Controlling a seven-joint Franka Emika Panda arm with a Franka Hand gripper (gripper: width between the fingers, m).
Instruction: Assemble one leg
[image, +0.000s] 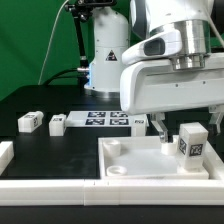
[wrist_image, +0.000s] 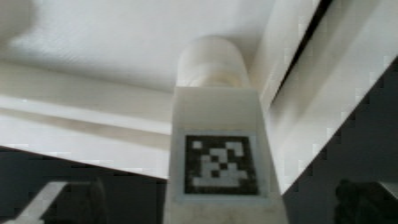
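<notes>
I am spread wide, my gripper released and grasping nothing. In the wrist view a strip of dark gap shows between each of my fingers and what stands between them.

That is the leg, right between my tips. It is a chunky white plastic block with flat, square-cut sides, and it stands upright. The end farthest from my palm narrows to a rounded white stub. The face turned to my wrist camera carries a square tag, a black field with blocky white cells. It is a marker pattern, and I can read no letters or numbers in it. The exterior view shows a like tag on the face turned toward that camera.

Just under my tips, the leg stands on the large white panel, near the corner on the exterior view's right. The panel has a raised rim. In the wrist view the white surfaces past the stub are too blurred to sort out.

Farther off, on the black table, the marker board lies flat with its row of tags, well apart from my fingers toward the exterior view's left. Beyond it in that direction sit two loose blocks, the other one farthest out, both white with tags like the leg's.
</notes>
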